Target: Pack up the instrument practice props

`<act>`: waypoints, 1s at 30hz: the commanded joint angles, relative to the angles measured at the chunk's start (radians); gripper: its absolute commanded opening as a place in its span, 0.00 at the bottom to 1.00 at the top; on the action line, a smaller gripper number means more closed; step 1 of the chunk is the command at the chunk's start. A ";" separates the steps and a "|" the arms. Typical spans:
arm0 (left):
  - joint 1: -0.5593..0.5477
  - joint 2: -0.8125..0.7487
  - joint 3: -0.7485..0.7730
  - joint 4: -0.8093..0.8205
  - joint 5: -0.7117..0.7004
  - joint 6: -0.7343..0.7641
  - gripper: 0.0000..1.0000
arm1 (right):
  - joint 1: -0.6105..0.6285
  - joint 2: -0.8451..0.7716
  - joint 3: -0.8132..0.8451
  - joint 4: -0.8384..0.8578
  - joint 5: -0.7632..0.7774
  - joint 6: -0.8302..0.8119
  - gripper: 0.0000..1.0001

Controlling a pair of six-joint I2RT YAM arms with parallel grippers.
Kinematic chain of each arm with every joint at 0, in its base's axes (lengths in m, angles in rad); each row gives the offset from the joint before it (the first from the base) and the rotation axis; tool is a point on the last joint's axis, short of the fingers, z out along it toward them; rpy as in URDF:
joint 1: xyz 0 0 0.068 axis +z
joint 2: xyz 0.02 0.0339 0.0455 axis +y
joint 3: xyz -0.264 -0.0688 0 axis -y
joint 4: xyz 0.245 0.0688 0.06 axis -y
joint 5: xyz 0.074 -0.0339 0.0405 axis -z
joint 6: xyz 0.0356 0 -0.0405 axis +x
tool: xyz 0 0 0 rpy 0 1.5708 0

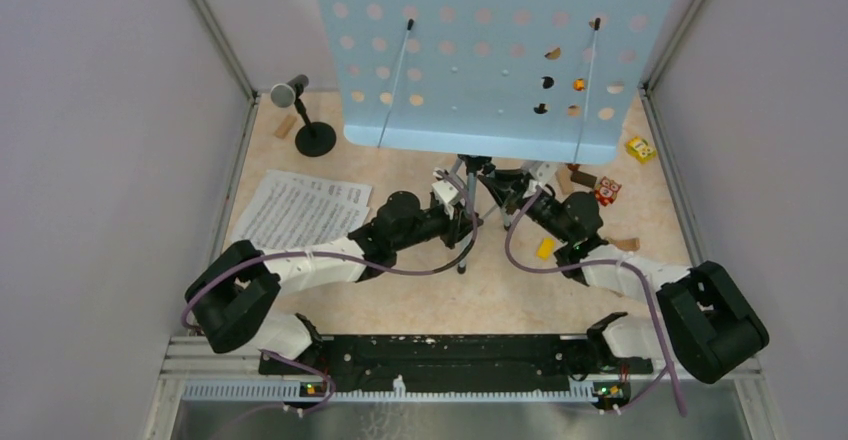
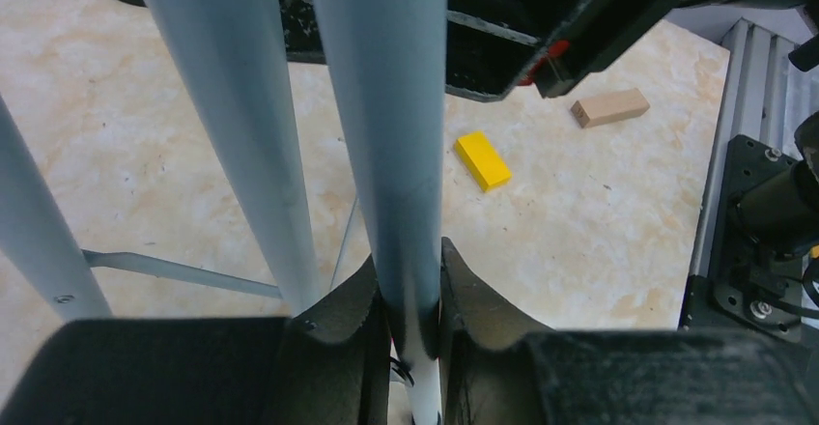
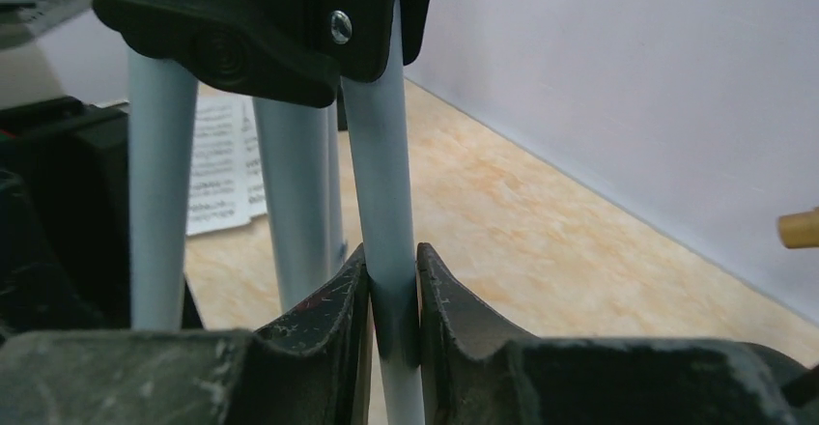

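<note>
Both left gripper point(image 2: 410, 275) and right gripper point(image 3: 391, 259) are clamping tripod legs point(image 3: 381, 155); I'm risking toppling the music desk point(image 1: 490, 50) by pulling unevenly.

We find free tabletop point(image 1: 440, 298) near us; tripod legs point(image 2: 386, 106) block the middle, music sheets point(image 1: 300, 210) left, toys point(image 1: 607, 191) right.

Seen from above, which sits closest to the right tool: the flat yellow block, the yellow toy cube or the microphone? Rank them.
1. Flat yellow block: just beside the right tool, which clamps a tripod leg.
2. Yellow toy cube: by the right wall.
3. Microphone: far left corner.
</note>
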 commanded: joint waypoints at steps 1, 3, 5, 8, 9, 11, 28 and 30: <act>0.015 -0.063 0.013 -0.045 -0.063 0.058 0.06 | 0.075 -0.032 -0.028 0.315 0.050 0.193 0.00; 0.015 -0.082 0.006 -0.062 -0.069 0.065 0.05 | 0.086 -0.036 -0.054 0.350 0.082 0.214 0.00; 0.015 -0.108 -0.008 -0.074 -0.085 0.070 0.05 | 0.093 -0.048 -0.076 0.331 0.117 0.209 0.00; 0.016 -0.146 -0.045 -0.075 -0.111 0.063 0.11 | 0.099 -0.102 -0.109 0.240 0.203 0.186 0.00; 0.015 -0.157 -0.058 -0.074 -0.121 0.059 0.19 | 0.102 -0.122 -0.122 0.209 0.234 0.177 0.00; 0.015 -0.164 -0.081 -0.073 -0.138 0.048 0.39 | 0.108 -0.161 -0.146 0.164 0.276 0.166 0.00; 0.014 -0.064 -0.143 0.105 -0.075 -0.047 0.74 | 0.122 -0.242 -0.118 -0.067 0.308 0.167 0.00; 0.012 -0.055 -0.149 0.148 -0.021 -0.055 0.77 | 0.126 -0.230 -0.111 -0.071 0.320 0.174 0.00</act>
